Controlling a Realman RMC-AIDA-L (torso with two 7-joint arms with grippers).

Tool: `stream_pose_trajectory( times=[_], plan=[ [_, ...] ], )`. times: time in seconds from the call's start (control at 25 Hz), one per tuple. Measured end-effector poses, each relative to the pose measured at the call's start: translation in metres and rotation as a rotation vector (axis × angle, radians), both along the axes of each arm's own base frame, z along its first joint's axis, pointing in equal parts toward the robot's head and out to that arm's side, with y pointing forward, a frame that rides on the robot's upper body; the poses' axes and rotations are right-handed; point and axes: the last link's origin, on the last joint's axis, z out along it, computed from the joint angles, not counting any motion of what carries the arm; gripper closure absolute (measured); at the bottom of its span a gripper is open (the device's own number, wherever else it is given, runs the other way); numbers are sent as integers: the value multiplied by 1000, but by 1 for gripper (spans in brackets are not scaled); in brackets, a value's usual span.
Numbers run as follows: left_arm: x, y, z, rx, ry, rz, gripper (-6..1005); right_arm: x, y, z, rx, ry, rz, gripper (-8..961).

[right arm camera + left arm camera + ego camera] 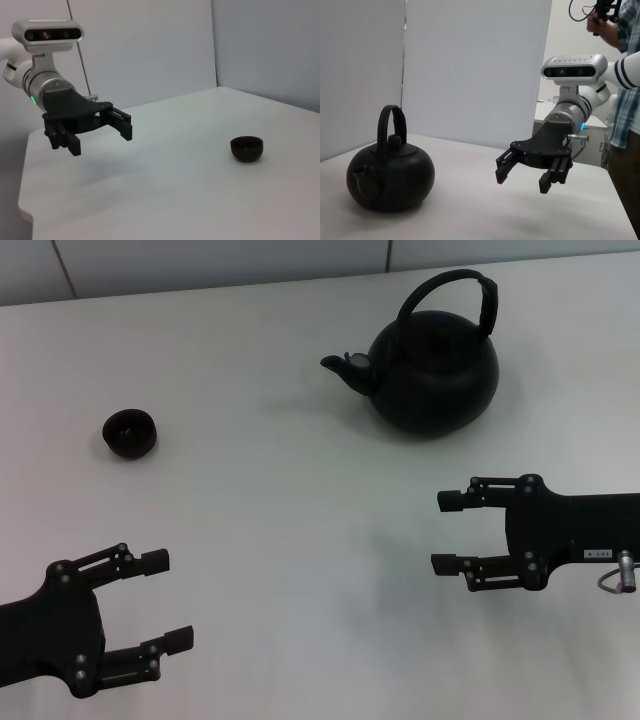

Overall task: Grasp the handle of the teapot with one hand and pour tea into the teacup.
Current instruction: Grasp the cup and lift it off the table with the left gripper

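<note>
Black teapot point(433, 375): we are seeing it sitting upright on the white table point(280, 500), far right, spout pointing left.
Handle point(470, 292): arching over the lid, untouched.
Teacup point(130, 433): resting far left, well apart from the teapot.
Right gripper point(448, 532): hovering near the teapot, fingers spread apart.
Left gripper point(165, 600): hovering nearer us than the teacup, fingers apart.
</note>
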Motion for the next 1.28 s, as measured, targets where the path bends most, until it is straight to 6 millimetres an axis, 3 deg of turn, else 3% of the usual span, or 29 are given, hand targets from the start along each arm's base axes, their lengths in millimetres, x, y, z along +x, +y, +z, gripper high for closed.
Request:
stream_pose_trajectory(
  times=[0.6, 0.84, 0.96, 1.0, 1.28],
  plan=[
    [-1, 6, 5, 42, -6, 13, 202, -3, 5, -3, 9, 13, 2, 201],
    [-8, 15, 7, 197, -63, 72, 203, -6, 7, -6, 14, 42, -6, 201],
    [-12, 20, 8, 359, -141, 107, 203, -7, 8, -6, 26, 54, -12, 201],
    [-14, 23, 6, 439, -171, 140, 204, -8, 9, -6, 29, 60, -14, 201],
    [-25, 47, -7, 572, -153, 300, 205, -10, 16, -7, 66, 92, -40, 201]
  ],
)
